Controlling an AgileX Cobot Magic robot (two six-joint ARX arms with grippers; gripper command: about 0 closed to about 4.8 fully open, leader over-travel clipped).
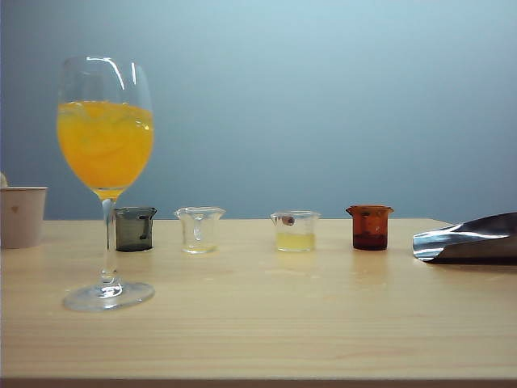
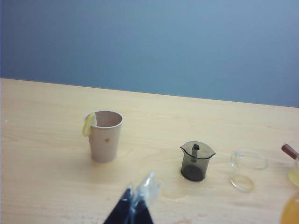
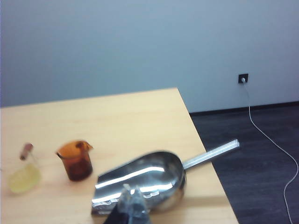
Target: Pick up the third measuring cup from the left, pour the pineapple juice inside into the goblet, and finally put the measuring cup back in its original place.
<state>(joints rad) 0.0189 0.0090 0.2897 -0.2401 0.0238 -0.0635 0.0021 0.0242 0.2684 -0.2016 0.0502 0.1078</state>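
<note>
The third measuring cup (image 1: 296, 230) is small and clear with a reddish-brown stub handle. It stands third in the row on the table, with pale yellow pineapple juice (image 1: 295, 241) in its bottom. The tall goblet (image 1: 105, 145) stands at the front left, its bowl holding vivid orange drink. Neither gripper shows in the exterior view. In the left wrist view my left gripper (image 2: 139, 186) is shut and empty, well above the table, well short of the cup (image 2: 294, 170) at the frame's edge. My right gripper (image 3: 131, 186) is shut and empty above a metal scoop; the cup (image 3: 24, 177) sits apart from it.
A grey cup (image 1: 134, 228), a clear flared cup (image 1: 199, 229) and an amber cup (image 1: 370, 227) share the row. A beige paper cup (image 1: 22, 216) stands at the far left. A shiny metal scoop (image 1: 467, 237) lies at the right near the table's edge (image 3: 205, 154).
</note>
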